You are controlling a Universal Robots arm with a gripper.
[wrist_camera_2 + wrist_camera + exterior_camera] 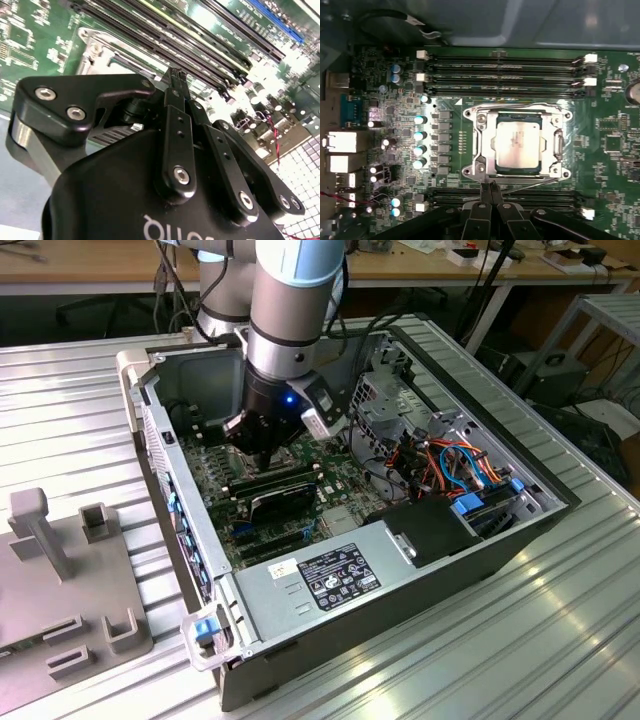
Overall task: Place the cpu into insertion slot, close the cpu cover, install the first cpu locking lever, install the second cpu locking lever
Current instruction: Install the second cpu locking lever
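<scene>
One cpu (518, 145) sits in the insertion slot (518, 118), cpu cover (485, 145) down over it. Gripper (489, 186) fingers pressed together at the cover's edge.

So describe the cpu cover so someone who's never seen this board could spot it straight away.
In the first wrist view, find the green motherboard, then the long black memory slots on two sides of its middle. Between them lies the cpu cover: a silver square frame whose window shows the cpu.
</scene>
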